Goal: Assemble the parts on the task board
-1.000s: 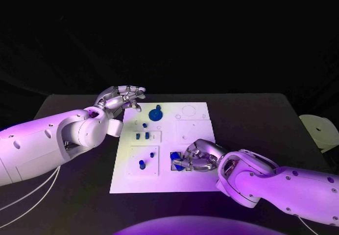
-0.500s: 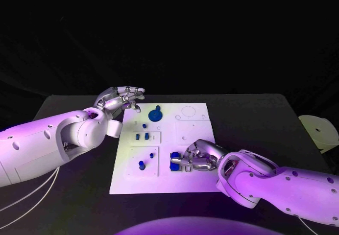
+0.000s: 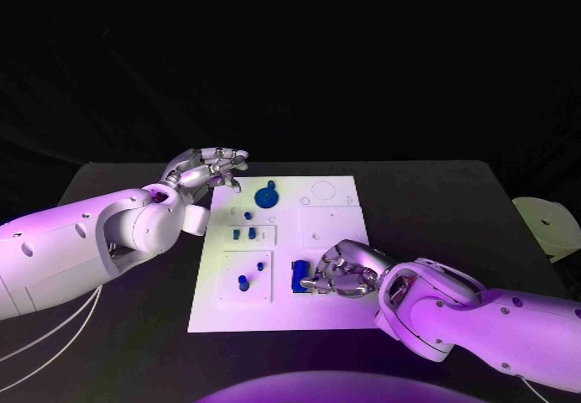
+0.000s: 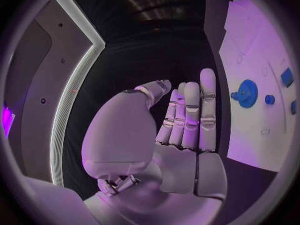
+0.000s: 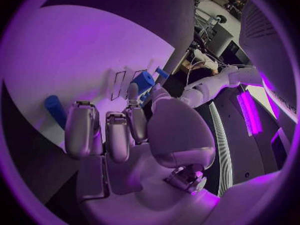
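Black worktop [image 3: 460,210], dark backdrop, flat white rectangular task board [image 3: 333,222] at centre. Several small blue parts seated: gear-shaped blue piece [image 3: 266,197] at far end, small blue pegs [image 3: 249,234] mid-board. Job looks partway, empty outlines remain. Right hand [image 3: 339,273] curled beside elongated blue block [image 3: 299,275] on near board; grip unclear. Block's long axis runs near-to-far. Left hand [image 3: 208,168] empty, fingers together, hovering off far-left corner.

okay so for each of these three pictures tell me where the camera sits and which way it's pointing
Head view: on the robot's head, looking down at the task board; both arms show.
Left wrist view: behind the left hand, facing the board's blue gear.
Right wrist view: behind the right hand, over the board.
Shared: the board and blue parts.
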Tool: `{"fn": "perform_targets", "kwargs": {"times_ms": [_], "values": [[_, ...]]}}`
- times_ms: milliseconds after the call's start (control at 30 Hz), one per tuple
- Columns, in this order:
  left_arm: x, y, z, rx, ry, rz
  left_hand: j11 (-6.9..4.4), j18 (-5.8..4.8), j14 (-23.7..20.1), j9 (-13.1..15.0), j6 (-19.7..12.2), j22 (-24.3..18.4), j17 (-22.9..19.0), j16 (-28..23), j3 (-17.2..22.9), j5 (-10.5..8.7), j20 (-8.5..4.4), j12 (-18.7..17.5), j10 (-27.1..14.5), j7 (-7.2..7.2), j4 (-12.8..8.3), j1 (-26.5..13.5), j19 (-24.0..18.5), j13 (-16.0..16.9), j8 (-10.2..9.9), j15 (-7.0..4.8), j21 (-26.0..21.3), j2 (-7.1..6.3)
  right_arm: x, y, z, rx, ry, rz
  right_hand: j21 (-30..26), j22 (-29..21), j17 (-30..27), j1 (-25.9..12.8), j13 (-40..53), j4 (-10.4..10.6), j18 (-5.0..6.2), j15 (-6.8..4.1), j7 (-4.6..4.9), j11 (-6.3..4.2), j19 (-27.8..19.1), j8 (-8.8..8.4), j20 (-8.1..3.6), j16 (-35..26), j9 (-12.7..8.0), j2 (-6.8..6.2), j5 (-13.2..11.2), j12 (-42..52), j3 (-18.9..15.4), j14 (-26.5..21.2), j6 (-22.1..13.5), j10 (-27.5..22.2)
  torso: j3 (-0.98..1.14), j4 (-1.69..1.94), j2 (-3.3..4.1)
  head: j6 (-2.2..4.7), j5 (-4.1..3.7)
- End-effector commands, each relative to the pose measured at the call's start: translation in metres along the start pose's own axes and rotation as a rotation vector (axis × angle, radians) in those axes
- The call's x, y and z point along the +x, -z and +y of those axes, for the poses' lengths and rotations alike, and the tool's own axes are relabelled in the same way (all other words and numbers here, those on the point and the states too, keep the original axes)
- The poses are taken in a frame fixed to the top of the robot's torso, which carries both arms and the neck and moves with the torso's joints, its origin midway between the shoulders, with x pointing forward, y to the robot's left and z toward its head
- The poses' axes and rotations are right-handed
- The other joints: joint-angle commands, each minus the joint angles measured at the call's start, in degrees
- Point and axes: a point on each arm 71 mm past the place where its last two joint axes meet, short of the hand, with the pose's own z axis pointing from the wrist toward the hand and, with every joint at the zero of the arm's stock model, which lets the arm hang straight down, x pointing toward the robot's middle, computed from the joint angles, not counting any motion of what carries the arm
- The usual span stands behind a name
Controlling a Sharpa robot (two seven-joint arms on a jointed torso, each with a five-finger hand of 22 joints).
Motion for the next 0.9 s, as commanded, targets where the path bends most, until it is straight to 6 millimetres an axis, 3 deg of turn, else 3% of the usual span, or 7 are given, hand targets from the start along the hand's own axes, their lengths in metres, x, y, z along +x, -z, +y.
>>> {"fn": "perform_targets", "kwargs": {"times_ms": [33,433,633,900], "values": [[0.002,0.0,-0.001,0.006,0.003,0.014,0.01,0.82,-0.4,-0.1,-0.5,-0.1,-0.1,0.0,-0.2,0.3,0.33,0.2,-0.6,-0.03,0.1,-0.3,-0.1,0.1,0.3,-0.13,-0.4,0.01,0.002,0.001,0.003,-0.029,0.026,0.027,0.2,8.1,8.3,2.3,2.4,-0.2,-0.53,-0.3,-0.18,-0.08,0.3,-0.01,-0.29,0.4,-0.2,0.12,-1.2,0.4,0.4,4.8,-0.3,0.3,0.03,-0.08,-0.02,-0.04,0.03],[0.003,-0.001,-0.001,0.006,0.003,0.015,0.01,0.82,-0.4,-0.1,-0.5,-0.1,-0.1,0.0,-0.2,0.3,0.33,0.2,-0.6,-0.03,0.1,-0.3,-0.1,0.1,0.3,-0.13,-0.4,0.01,0.001,-0.003,-0.001,-0.005,0.043,0.018,0.6,8.4,8.6,4.7,2.8,0.0,-0.63,-0.39,-0.3,-0.2,0.6,-0.17,-0.35,0.5,-0.5,0.3,-0.6,0.6,1.1,4.8,-0.1,0.5,-0.06,0.2,-0.06,-0.08,-0.07],[0.003,-0.001,-0.001,0.006,0.003,0.015,0.02,0.83,-0.4,-0.1,-0.5,-0.1,-0.1,0.0,-0.1,0.3,0.33,0.4,-0.7,-0.02,0.1,-0.3,-0.1,0.1,0.4,-0.13,-0.5,0.02,0.0,-0.005,-0.004,0.01,0.054,0.008,0.8,8.5,8.8,5.0,2.9,0.3,-0.67,-0.42,-0.38,-0.25,0.6,-0.12,-0.38,0.5,-0.5,0.54,-0.4,0.7,1.3,4.9,0.1,0.6,-0.06,-0.03,-0.01,-0.06,0.1],[0.002,-0.001,-0.001,0.006,0.003,0.013,0.02,0.83,-0.4,-0.1,-0.5,-0.1,-0.1,0.0,-0.1,0.3,0.33,0.4,-0.7,-0.02,0.1,-0.3,-0.1,0.1,0.4,-0.13,-0.5,0.02,-0.002,-0.003,-0.008,0.015,0.063,0.003,0.9,8.6,9.0,6.9,3.0,0.2,-0.69,-0.57,-0.57,-0.42,0.7,-0.26,-0.5,0.6,-0.7,0.95,-0.1,0.8,2.6,4.9,0.1,0.6,-0.02,0.05,-0.04,-0.04,0.06]]}}
